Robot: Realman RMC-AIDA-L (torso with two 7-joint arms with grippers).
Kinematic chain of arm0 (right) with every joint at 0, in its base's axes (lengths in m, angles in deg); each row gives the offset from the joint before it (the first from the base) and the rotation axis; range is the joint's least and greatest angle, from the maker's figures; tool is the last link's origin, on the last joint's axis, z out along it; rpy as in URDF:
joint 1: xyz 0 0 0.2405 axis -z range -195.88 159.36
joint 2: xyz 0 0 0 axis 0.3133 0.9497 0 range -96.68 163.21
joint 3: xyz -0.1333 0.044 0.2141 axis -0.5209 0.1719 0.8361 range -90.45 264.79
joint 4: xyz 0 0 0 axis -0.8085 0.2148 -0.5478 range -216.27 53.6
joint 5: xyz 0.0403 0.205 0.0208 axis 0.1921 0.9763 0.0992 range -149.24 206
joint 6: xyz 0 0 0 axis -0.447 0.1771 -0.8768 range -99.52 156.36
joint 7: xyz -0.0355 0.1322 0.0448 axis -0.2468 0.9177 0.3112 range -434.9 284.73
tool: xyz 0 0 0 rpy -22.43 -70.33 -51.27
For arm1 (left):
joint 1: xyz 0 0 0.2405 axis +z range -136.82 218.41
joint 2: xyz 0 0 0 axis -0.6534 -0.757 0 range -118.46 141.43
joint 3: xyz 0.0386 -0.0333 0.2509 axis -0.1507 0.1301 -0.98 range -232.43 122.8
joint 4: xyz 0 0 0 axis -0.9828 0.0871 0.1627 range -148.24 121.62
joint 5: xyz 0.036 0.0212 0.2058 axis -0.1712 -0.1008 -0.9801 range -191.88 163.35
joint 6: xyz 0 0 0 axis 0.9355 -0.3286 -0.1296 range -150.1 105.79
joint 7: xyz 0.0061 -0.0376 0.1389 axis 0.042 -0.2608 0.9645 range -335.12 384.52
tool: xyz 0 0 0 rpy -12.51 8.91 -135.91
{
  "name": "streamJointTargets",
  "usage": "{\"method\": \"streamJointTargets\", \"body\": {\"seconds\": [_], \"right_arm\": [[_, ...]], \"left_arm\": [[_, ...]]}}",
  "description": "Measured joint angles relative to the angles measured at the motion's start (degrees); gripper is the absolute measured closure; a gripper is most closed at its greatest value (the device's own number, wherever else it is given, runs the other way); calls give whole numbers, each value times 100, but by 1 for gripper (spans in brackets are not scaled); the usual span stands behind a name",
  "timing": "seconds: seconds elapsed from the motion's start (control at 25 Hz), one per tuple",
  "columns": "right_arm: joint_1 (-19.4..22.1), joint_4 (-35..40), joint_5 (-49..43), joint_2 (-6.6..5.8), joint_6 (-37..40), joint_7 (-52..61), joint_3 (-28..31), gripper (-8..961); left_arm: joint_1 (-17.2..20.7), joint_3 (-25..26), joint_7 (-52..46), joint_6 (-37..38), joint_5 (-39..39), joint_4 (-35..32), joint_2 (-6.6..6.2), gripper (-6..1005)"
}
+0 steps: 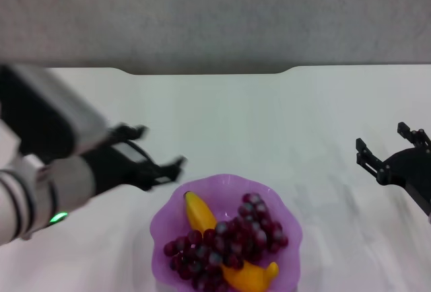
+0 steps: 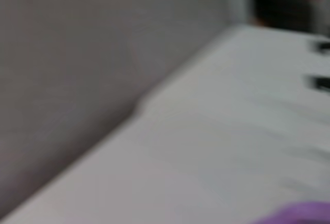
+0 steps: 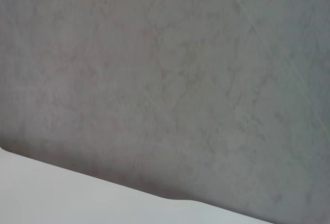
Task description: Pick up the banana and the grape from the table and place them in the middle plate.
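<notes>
While stretched in from the left side of the head view, left arm angled toward the middle of the table (image 1: 323,114), grey-and-black forearm high over the white top, green light showing near the wrist. Left gripper (image 1: 160,151) just beside the far-left rim of the plate (image 1: 161,221), above the table, fingers spread apart and holding nothing. Right arm at the right edge of the head view, well apart from the plate, right gripper (image 1: 392,147) pointing away from the robot with both black fingers parted and nothing between them.

Plate near the front edge of the head view, purple and wavy-rimmed, resting on the table. Banana (image 1: 200,213) lying in the plate, running diagonally from the far left to the near right, its middle covered. Grapes (image 1: 232,241) heaped across the banana, spilling toward both sides of the plate.

In the left wrist view, blurred table (image 2: 206,146), a sliver of purple plate (image 2: 304,214) at the corner. In the right wrist view, only grey wall (image 3: 165,79) and a strip of table edge (image 3: 51,193).
</notes>
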Motion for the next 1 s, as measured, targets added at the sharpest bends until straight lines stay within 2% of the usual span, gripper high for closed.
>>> {"method": "streamJointTargets", "body": {"seconds": [0.08,0.2,0.36,0.52,0.56,0.68,0.76,0.8,0.96,1.0], "right_arm": [[-6,-19,0,-1,6,0,19,75],[-13,-18,0,-3,12,0,29,76],[-31,-23,-1,1,14,0,22,75],[-61,4,0,2,8,0,14,76],[-74,7,0,1,-4,0,8,76],[-100,4,0,2,-17,0,-7,76],[-105,2,0,6,-16,0,-9,76],[-105,2,1,8,-11,0,-9,76],[-111,-29,-4,10,8,0,-27,75],[-131,-31,-49,8,7,0,-52,75]], "left_arm": [[330,-13,183,1208,356,443,3,106],[379,-133,387,2274,886,1041,-3,106],[209,-509,472,4163,1802,2174,-5,106],[-139,-1197,88,5960,1826,3304,-24,105],[-244,-1410,-192,6564,1683,3678,-34,105],[-468,-1642,-1415,7898,998,4718,-15,105],[-817,-1691,-3159,9025,254,5929,-5,105],[-889,-1691,-3596,9255,103,6177,-9,105],[-1628,-1653,-6328,10626,-490,8392,-7,105],[-1749,-1651,-6655,10767,-505,8692,6,105]]}}
